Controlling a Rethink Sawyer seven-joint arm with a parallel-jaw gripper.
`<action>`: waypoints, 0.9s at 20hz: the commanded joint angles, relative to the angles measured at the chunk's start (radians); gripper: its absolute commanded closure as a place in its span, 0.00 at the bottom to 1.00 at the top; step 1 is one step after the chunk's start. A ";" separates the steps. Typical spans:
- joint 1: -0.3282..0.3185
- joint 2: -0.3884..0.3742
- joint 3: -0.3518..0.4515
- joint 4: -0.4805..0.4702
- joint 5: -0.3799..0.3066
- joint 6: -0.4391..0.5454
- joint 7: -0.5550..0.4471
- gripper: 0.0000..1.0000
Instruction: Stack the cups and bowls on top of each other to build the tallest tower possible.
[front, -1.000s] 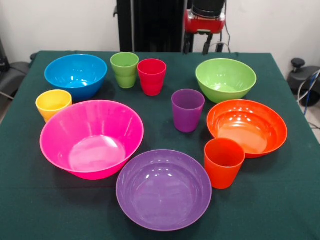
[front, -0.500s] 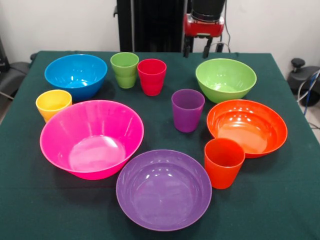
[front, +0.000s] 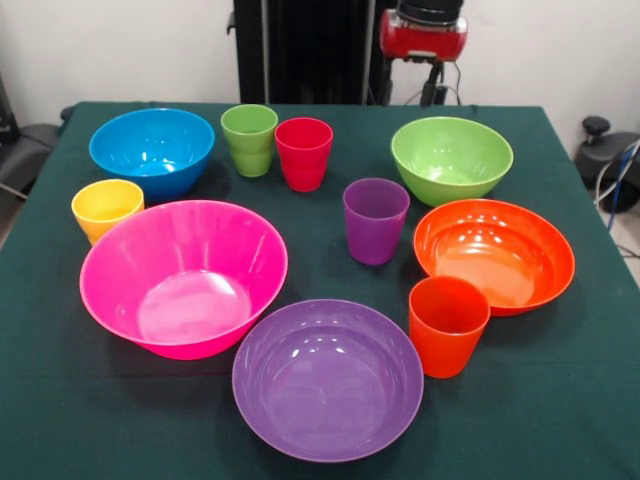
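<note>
On the green table (front: 560, 420) I see nothing stacked; every piece stands apart, upright. Pink bowl (front: 183, 277) front left, purple bowl (front: 327, 379) nearest the camera, orange bowl (front: 494, 254) right, green bowl (front: 451, 159) and blue bowl (front: 152, 150) at the back. The yellow cup (front: 105, 208), green cup (front: 249, 139), red cup (front: 303, 152), purple cup (front: 375, 219) and orange cup (front: 447, 324) sit between them. The gripper (front: 433, 88) hangs at the top, above and behind the green bowl, touching nothing; I cannot tell how its fingers are set.
</note>
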 joint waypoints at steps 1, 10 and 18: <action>0.019 -0.077 0.081 -0.020 0.072 0.173 0.115 0.00; -0.019 0.060 0.093 -0.111 0.042 0.090 0.084 0.00; -0.047 0.145 0.105 -0.169 0.011 0.031 0.066 0.00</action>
